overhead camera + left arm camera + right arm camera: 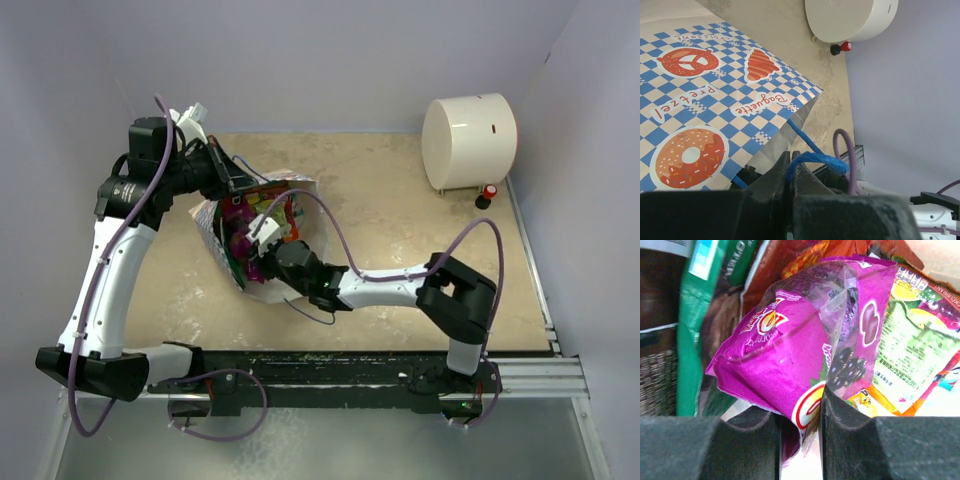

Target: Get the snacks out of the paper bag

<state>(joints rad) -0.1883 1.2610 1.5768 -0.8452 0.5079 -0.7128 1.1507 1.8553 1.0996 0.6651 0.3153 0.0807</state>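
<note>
Left hand (791, 172) pinches the bag (715, 100) by its cord (815, 159) to hold it open while right hand (800, 430) pinches a pouch (790, 355) inside.

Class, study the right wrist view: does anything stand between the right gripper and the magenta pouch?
Nothing visible does. The magenta pouch has its lower edge pinched between the fingers of the right gripper; the other packets lie behind and beside it.
</note>
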